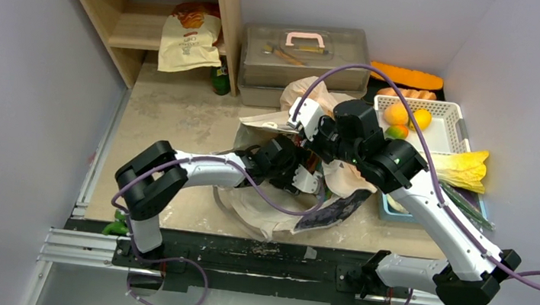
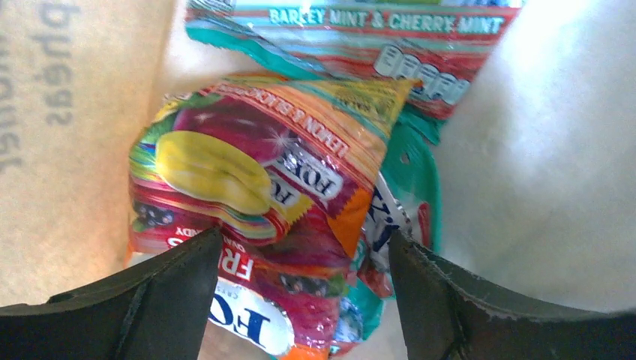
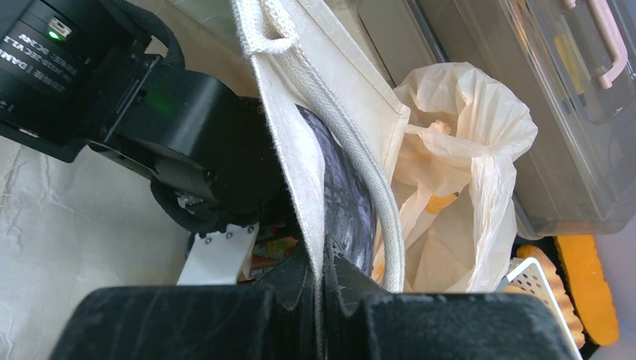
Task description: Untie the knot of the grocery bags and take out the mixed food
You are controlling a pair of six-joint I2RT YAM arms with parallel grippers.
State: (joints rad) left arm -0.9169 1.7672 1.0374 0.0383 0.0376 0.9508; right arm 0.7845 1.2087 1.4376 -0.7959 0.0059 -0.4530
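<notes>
Beige tabletop [image 1: 172, 111], top cam: cream canvas tote [image 1: 260, 213] mid-table, thin pale-orange plastic grocery bag [image 1: 309, 89] just behind it. L wrist: left gripper [image 2: 304, 240] jaws apart over red-yellow sweet packet [image 2: 247, 165]; you could pinch tote lining. R wrist: right gripper [image 3: 324, 270] clamped on tote rim; slip = mouth collapses.

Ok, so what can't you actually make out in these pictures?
Top view: the tips of the left hand are hidden inside the canvas tote.
Right wrist view: folds of the plastic bag hide its contents; whether it is knotted is unclear.
Left wrist view: lower print on the candy packet is cut off by the fingers and frame edge.
</notes>
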